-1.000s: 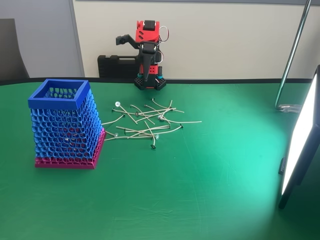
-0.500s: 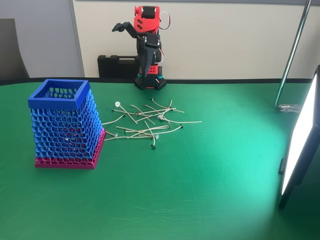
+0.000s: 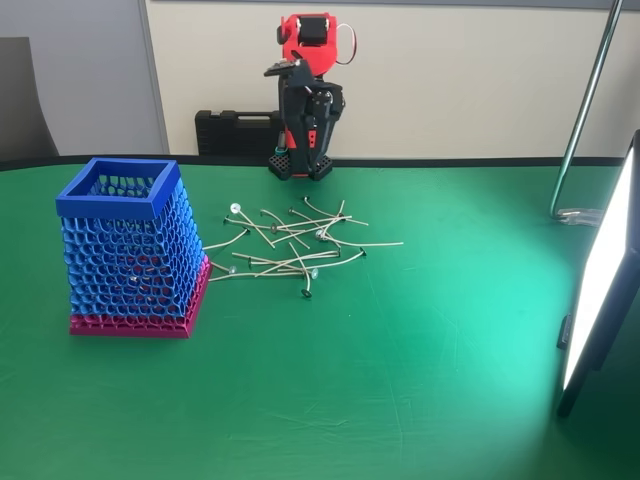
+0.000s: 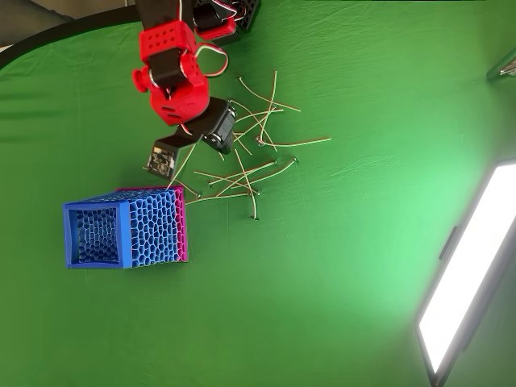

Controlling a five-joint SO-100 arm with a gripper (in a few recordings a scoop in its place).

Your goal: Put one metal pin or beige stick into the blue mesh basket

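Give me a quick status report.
Pincer raised, holding nothing seen. Blue mesh basket upright on the green table. Pins and sticks loose beside it, path open.

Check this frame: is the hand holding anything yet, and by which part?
Nothing visibly held: the hand is raised above the table, and the sticks lie loose on it.

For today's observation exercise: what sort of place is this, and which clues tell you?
Probably a robotics lab or workshop: a green mat-covered table, a small red arm at its back edge, a bright light panel, and a black tool case by the wall.
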